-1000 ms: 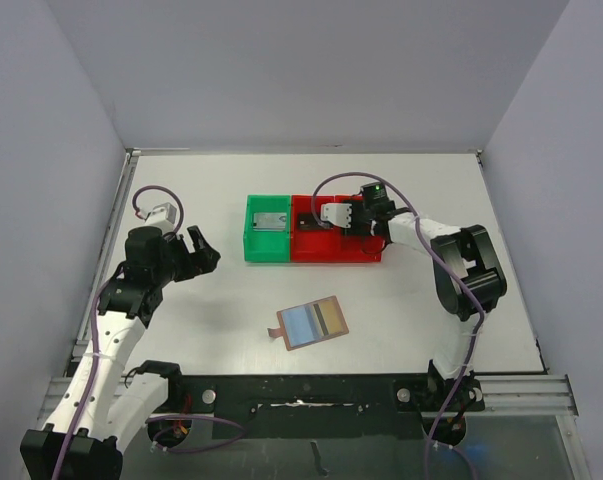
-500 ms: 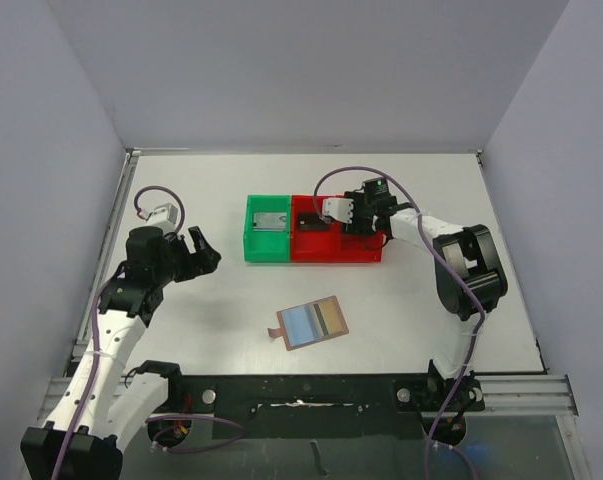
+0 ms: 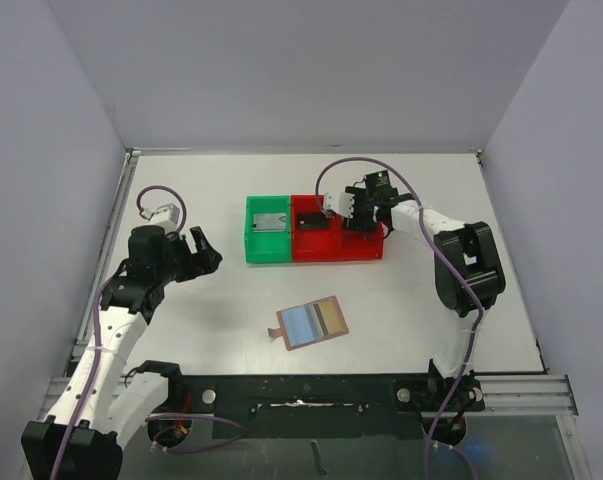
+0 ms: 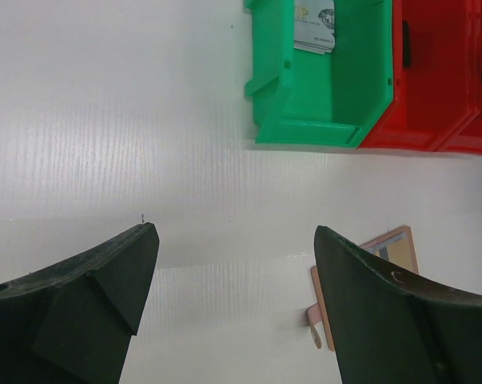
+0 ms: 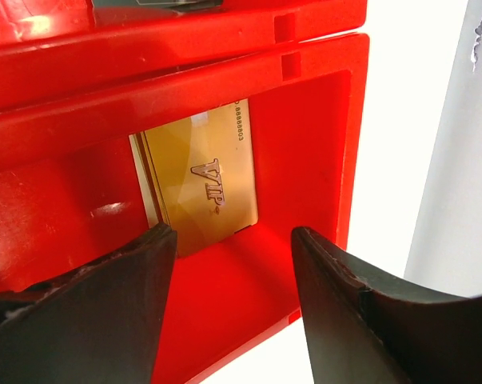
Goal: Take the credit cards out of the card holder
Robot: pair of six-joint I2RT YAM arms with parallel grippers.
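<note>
Three cards out: a silver card (image 3: 271, 221) lies in the green bin; a black card lies in the middle, red bin; a gold card (image 5: 205, 180) lies flat on the floor of the right-hand red bin (image 3: 341, 252)
Card holder (image 3: 313, 322): spread open and flat on the table (image 3: 431, 300), near the front and well apart from the bins
Left to do: judged little or nothing; whether any card is tucked in the holder's pockets cannot be told
Right tool (image 5: 233, 232): released, jaws apart above the gold card, gripping nothing
Left tool (image 4: 234, 230): released, jaws wide over bare table at the left, holding nothing
Holder material: thin brown leather-like cover with a small tab on one side, light-blue lining, tan pocket strips
Gold card: stiff, glossy rectangle with raised "VIP" lettering and a row of digits
Silver card: flat, pale and metallic-looking; its print is too small to read
Bins: hard moulded plastic, shiny, open-topped, set side by side and touching
Table: white, matt, faintly ribbed
</note>
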